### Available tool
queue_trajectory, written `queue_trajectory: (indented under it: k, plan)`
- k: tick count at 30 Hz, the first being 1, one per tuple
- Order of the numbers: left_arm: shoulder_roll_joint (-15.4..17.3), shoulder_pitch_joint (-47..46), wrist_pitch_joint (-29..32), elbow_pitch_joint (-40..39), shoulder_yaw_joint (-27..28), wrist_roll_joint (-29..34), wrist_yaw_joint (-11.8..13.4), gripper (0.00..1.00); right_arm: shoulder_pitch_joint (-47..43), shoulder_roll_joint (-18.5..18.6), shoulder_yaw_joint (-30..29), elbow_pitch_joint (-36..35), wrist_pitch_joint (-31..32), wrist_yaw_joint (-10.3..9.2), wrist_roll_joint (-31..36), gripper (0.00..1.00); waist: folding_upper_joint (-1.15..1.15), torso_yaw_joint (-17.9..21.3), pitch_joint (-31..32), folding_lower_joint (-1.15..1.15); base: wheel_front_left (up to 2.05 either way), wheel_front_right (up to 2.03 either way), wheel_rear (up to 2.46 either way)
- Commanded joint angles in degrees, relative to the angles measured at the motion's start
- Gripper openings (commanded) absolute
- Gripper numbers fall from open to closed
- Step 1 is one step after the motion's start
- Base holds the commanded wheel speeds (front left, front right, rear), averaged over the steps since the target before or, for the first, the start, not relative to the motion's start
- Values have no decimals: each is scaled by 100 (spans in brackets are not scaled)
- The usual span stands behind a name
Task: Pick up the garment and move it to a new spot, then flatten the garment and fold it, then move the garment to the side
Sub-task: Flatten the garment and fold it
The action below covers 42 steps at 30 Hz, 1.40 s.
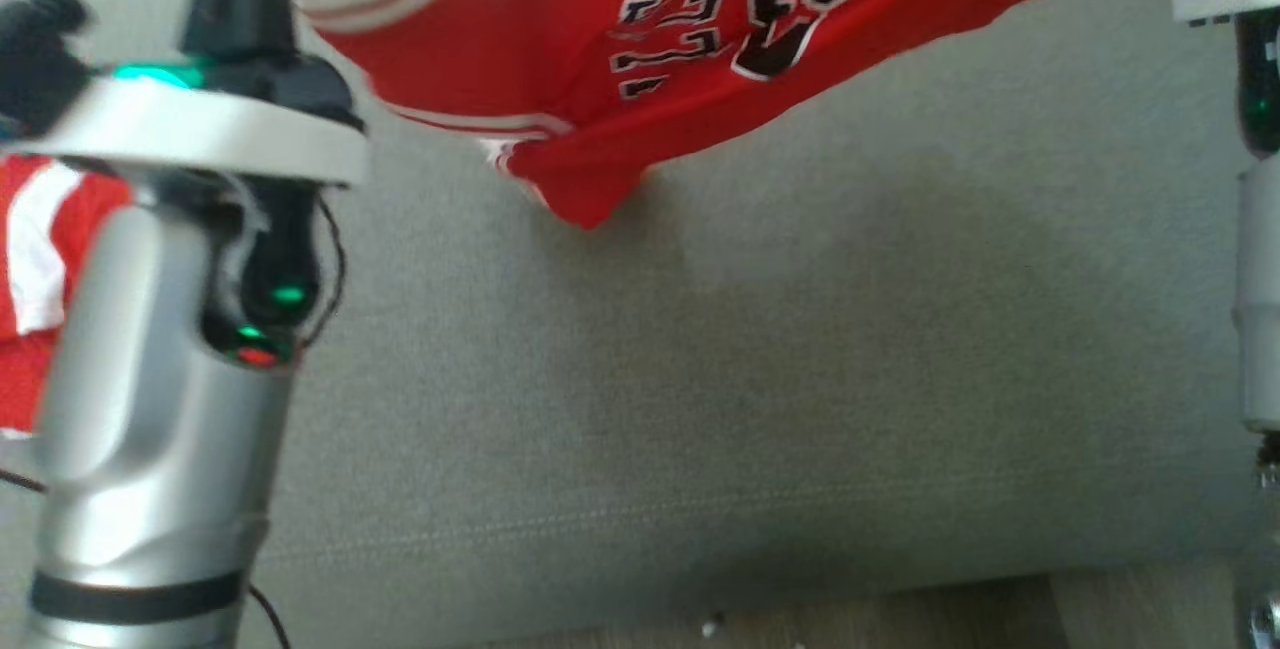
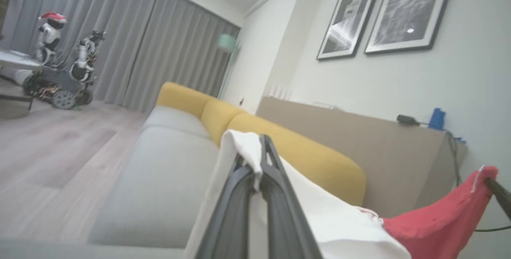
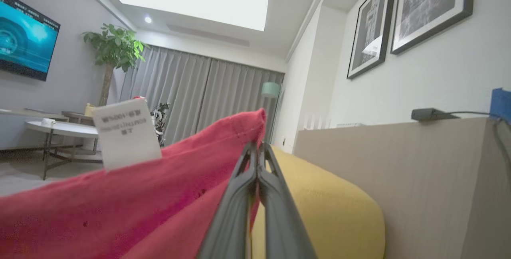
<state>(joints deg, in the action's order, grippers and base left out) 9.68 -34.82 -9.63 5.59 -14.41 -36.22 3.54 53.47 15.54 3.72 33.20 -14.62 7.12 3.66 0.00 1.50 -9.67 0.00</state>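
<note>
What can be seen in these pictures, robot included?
jersey: one, red with white trim, held up over the sofa
sofa: one, grey seat, under the jersey
cushions: several, yellow, along the sofa's back
cabinet: one, beige, behind the sofa
pictures: two, black-framed, on the wall
curtains: grey, far wall
plant: one, green, beside the curtains
TV: one, lit blue, on a wall
table: one, white, near the TV
left tool: one, dark, shut on the jersey's white part
right tool: one, dark, shut on the jersey's red edge
</note>
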Motion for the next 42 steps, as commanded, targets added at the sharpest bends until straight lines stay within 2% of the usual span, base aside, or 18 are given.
queue_trajectory:
  k: [1, 8, 14, 21, 22, 25, 29, 33, 37, 42]
  plan:
    - [240, -343, 76, -359, 281, -53, 49, 0, -1, 19, 116, -293, -37, 36, -75, 0, 0, 94, 366, 0, 0, 0, 0]
    - [475, -395, 562, -1374, 583, -238, 351, 0, -201, 88, 312, -889, -28, 36, -244, 0, 0, 149, 944, 0, 0, 0, 0]
    - [617, -408, 934, -2187, 769, -310, 645, 0, -406, 214, 336, -1526, 229, 36, -339, 0, 0, 178, 1138, 0, 0, 0, 0]
    - [787, -444, 1303, -2956, 912, -301, 925, 0, -896, 355, 174, -2720, 818, 36, -497, 0, 0, 174, 1111, 0, 0, 0, 0]
    - [843, -480, 1410, -3122, 925, -287, 977, 0, -1062, 359, 77, -3075, 1043, 36, -507, 0, 0, 175, 1027, 0, 0, 0, 0]
    - [946, -525, 1617, -3217, 892, -247, 1040, 0, -1258, 338, -65, -3522, 1363, 36, -500, 0, 0, 188, 791, 0, 0, 0, 0]
    - [1094, -624, 1886, -3055, 748, -137, 1061, 0, -1353, 272, -274, -3804, 1753, 36, -501, 0, 0, 226, 236, 0, 0, 0, 0]
    - [1178, -870, 2059, -2517, 464, 10, 951, 0, -1223, 165, -454, -3638, 2066, 36, -592, 0, 0, 261, -546, 0, 0, 0, 0]
    - [1138, -1527, 2023, -1740, 167, 207, 738, 0, -724, 185, -428, -3179, 2190, 36, -621, 0, 0, 280, -1544, 0, 0, 0, 0]
    - [1033, -2767, 1705, -341, -83, 546, 430, 0, 374, 188, -155, -2106, 2098, 36, -441, 0, 0, 359, -2565, 0, 0, 0, 0]
